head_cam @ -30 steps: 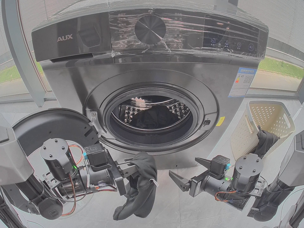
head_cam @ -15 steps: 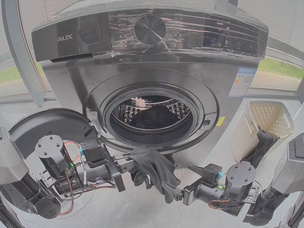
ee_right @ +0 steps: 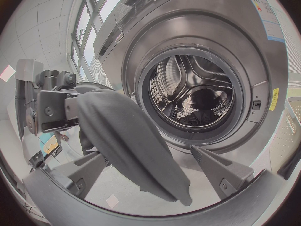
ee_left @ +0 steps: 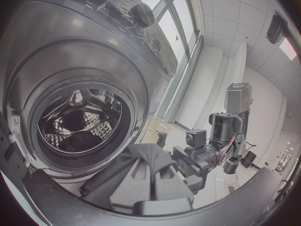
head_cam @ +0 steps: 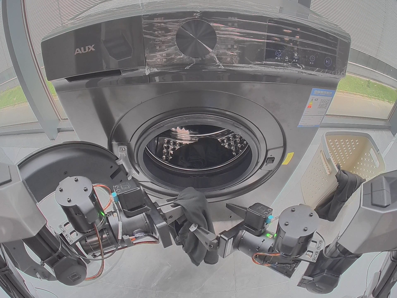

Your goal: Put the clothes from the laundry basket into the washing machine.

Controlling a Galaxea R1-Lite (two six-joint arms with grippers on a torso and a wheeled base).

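Note:
My left gripper (head_cam: 177, 210) is shut on a dark garment (head_cam: 195, 224), held just below the washing machine's open port (head_cam: 198, 156). The cloth drapes over its fingers (ee_left: 138, 179) and hangs down. My right gripper (head_cam: 220, 225) is open, its two fingers standing either side of the hanging garment (ee_right: 125, 142). More dark clothes (head_cam: 202, 152) lie inside the drum (ee_right: 197, 118). The cream laundry basket (head_cam: 355, 145) leans at the right, and a dark garment (head_cam: 345, 187) hangs over its rim.
The round washer door (head_cam: 66, 166) is swung open to the left, behind my left arm. The machine's front panel (head_cam: 289, 116) fills the space ahead. Light floor (head_cam: 165, 270) lies below both grippers.
My right gripper has moved left to the garment and now has a finger on each side of it. The garment swung out to the right, then hung back down from my left gripper.

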